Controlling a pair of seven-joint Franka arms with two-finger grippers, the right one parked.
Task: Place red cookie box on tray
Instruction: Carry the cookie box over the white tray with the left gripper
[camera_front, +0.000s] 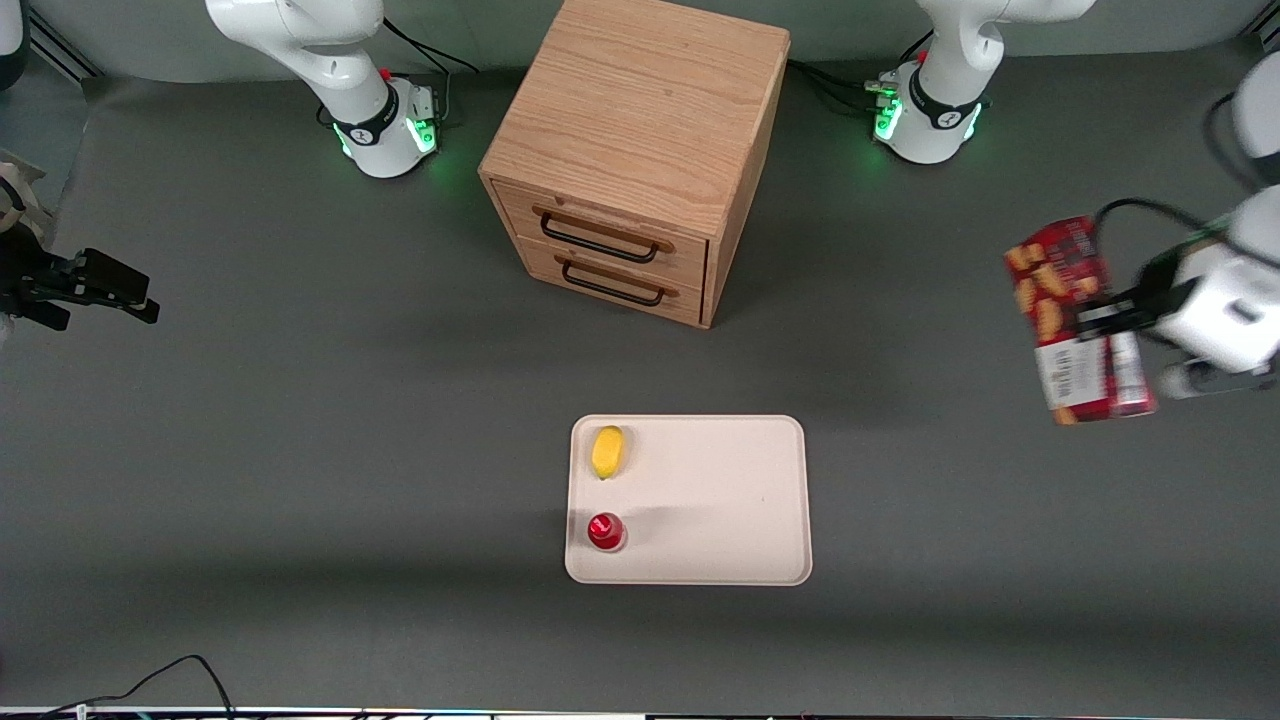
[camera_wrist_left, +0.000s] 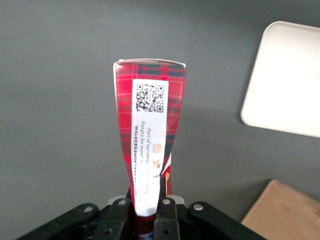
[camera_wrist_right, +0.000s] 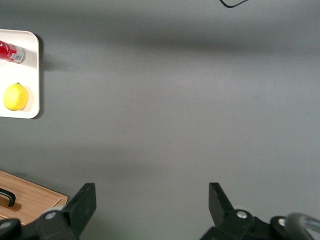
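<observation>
Your jaws are clamped on the red cookie box (camera_wrist_left: 150, 145), pinching its broad faces near the end with the white label patch, so the box stands out from the gripper (camera_wrist_left: 145, 212) with its QR-code strip facing the wrist camera. From the front you see the gripper (camera_front: 1105, 318) holding the red cookie box (camera_front: 1070, 300) in the air above the grey bench (camera_front: 300, 450), toward the working arm's end, tilted a little. The tray (camera_front: 720, 500) lies well apart from it, nearer the front camera than the wooden drawer cabinet (camera_front: 640, 140). On the tray sit a yellow lemon (camera_front: 607, 452) and a small red can (camera_front: 605, 531), both along one short edge.
</observation>
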